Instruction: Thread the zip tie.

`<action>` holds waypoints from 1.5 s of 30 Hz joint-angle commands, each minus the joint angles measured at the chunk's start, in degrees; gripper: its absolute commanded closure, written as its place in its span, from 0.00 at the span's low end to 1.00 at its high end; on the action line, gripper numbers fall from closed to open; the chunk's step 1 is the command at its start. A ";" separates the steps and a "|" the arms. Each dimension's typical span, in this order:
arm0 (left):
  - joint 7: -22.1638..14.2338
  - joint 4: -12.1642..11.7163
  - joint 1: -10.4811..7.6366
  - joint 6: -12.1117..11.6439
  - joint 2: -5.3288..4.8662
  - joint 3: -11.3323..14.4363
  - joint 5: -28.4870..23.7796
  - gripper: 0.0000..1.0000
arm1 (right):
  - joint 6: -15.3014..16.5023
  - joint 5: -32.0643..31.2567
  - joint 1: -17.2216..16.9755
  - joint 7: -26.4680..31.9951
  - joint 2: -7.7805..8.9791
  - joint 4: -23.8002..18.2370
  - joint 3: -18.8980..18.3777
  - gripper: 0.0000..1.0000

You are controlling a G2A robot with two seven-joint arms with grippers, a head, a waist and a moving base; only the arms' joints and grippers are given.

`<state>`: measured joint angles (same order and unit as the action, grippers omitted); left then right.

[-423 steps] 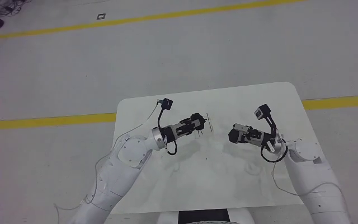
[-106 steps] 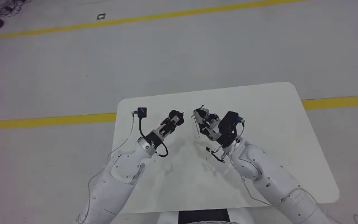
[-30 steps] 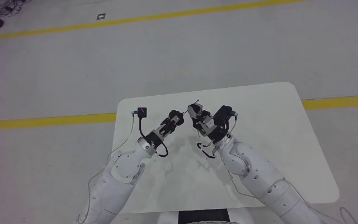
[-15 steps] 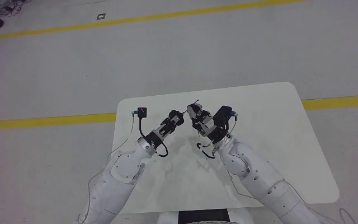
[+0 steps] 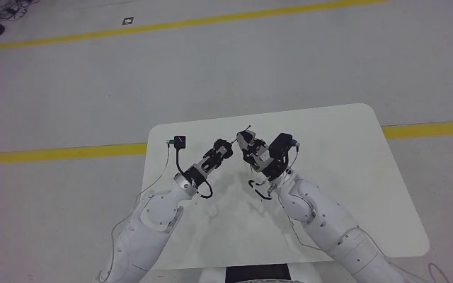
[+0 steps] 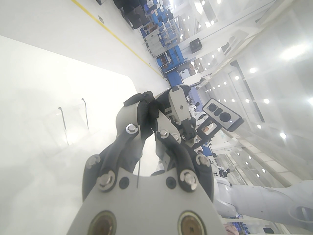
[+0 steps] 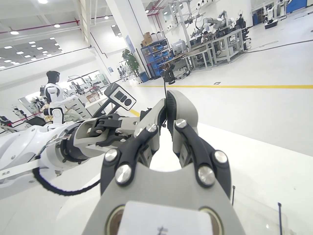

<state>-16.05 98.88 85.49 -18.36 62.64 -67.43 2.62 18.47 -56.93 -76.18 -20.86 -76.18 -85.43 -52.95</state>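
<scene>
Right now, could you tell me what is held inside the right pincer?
A thin black plastic zip tie rises from the shut right pincer; its clamped stretch is hidden.

Pale floor (image 5: 283,64), yellow lines (image 5: 212,20), blue shelving (image 7: 154,54), ceiling lights (image 7: 42,0)

Two zip ties (image 6: 85,113) on table (image 6: 36,74)

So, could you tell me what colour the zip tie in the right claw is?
The zip tie is black, clearest in the right wrist view.
</scene>
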 commanded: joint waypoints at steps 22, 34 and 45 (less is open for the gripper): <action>0.00 0.00 0.00 0.00 0.00 0.00 0.00 1.00 | 0.61 -0.90 -0.52 -0.30 -0.65 0.18 -1.05 1.00; 0.00 0.00 0.00 0.00 0.00 0.00 0.00 1.00 | 1.01 -1.02 -0.39 0.14 -0.98 0.61 -1.29 1.00; 0.00 0.00 0.00 0.00 0.00 0.00 0.00 1.00 | 1.01 -0.95 0.13 0.22 -1.32 1.58 -0.89 1.00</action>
<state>-16.05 98.88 85.49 -18.36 62.64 -67.43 2.62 19.48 -57.86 -76.06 -20.64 -77.49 -83.89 -53.85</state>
